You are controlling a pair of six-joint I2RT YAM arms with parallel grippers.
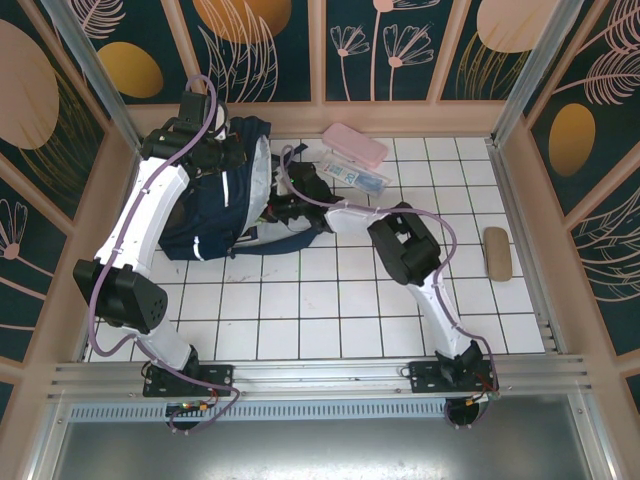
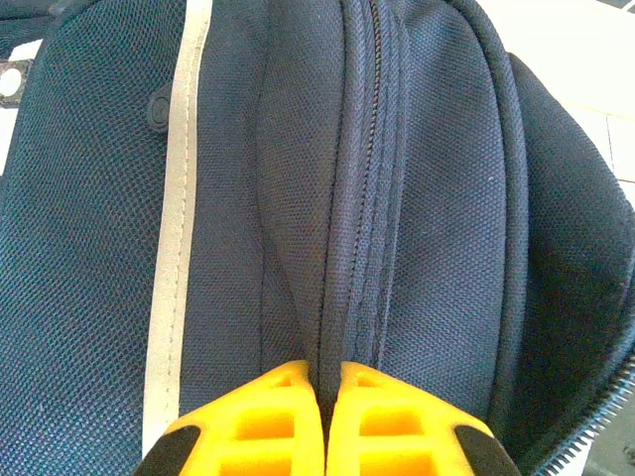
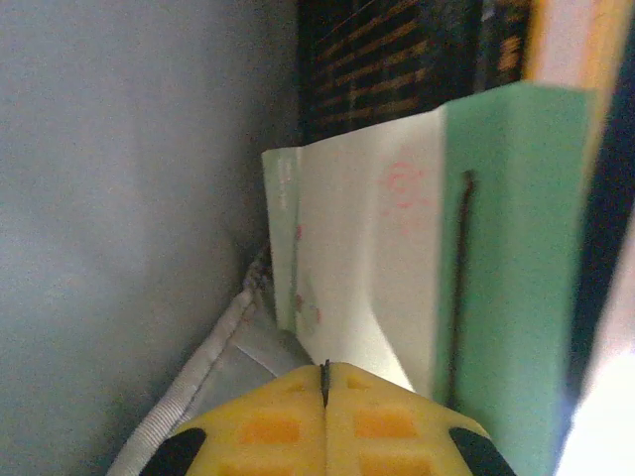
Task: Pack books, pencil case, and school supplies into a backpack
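Grippers both clenched at the backpack [image 1: 213, 232]: the left holds fabric, the right is inside the mouth.

On the right wrist view, the right gripper [image 3: 325, 372] has its jaws pressed together. The pale green book [image 3: 506, 248] stands just ahead at 1 o'clock, its long axis running 6 to 12, and the brown-and-gold book [image 3: 397, 59] lies beyond it. I cannot tell whether a thin cover edge is pinched. The left gripper [image 2: 325, 373] grasps a fold of backpack beside the zipper, which runs off toward 12 o'clock. In the top view, the clear packet [image 1: 352, 173] and then the pencil case [image 1: 354, 145] lie on the table at 1 o'clock from the backpack mouth, both angled 10 to 4. The right arm is nearer them, and the tan roll [image 1: 497, 253] sits well apart at 3 o'clock. The navy books and the backpack's depth are hidden.
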